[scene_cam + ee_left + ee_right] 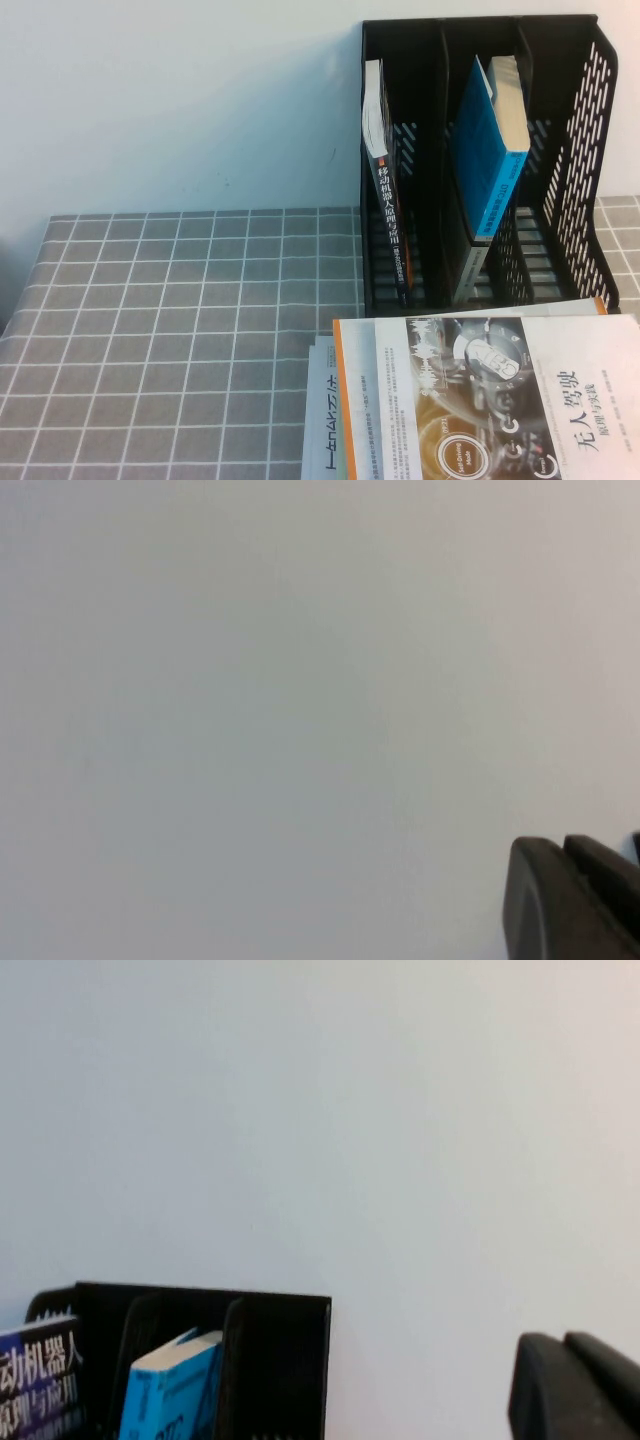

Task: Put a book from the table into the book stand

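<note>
The book (510, 400), white cover with a dark-and-gold dial picture and black Chinese title, lies flat at the near right of the table (180, 330), on top of a stack. The black book stand (590, 150) stands upright just behind it at the back right; its right compartment shows no book. Neither arm shows in the high view. My left gripper (560, 845) faces a blank white wall, its dark fingers together and empty. My right gripper (562, 1340) is also shut and empty, held high, with the stand's top (285, 1360) in its view.
A dark-spined book (385, 200) stands in the stand's left compartment and a blue book (490, 150) leans in the middle one. Under the task book lie an orange-edged white book (342, 400) and another white book (320, 430). A white wall rises behind.
</note>
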`<control>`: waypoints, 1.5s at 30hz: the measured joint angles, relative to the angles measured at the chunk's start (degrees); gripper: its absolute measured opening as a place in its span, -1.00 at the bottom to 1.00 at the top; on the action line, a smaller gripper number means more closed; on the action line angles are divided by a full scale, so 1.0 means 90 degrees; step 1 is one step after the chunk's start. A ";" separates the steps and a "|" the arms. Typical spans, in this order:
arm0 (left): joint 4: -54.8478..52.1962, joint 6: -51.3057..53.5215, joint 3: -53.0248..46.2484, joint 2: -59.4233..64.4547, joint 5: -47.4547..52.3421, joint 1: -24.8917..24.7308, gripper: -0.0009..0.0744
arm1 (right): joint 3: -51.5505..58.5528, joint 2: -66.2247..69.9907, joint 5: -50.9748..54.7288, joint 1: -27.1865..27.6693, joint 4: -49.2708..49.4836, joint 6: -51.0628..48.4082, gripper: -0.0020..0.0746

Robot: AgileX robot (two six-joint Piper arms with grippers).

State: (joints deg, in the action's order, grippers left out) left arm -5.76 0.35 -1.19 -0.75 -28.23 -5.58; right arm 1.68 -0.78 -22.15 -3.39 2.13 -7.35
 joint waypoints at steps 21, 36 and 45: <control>0.3329 0.0018 0.2470 0.1088 0.4420 0.0000 -0.98 | -0.2234 0.0391 0.4622 0.0000 -0.0319 -0.0915 -0.95; 0.6786 0.2653 0.3097 0.5374 0.6466 0.0000 -0.98 | -0.4273 0.5214 0.7583 0.0000 0.0663 -0.0980 -0.95; 1.0449 0.5342 0.3113 0.6186 0.7204 0.0000 -0.98 | -0.4317 0.7322 0.6745 0.0000 0.1288 -0.1340 -0.95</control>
State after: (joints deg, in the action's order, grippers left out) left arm 88.28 48.43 26.83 54.93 36.60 -5.58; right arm -37.17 65.12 38.56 -3.39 13.72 -19.41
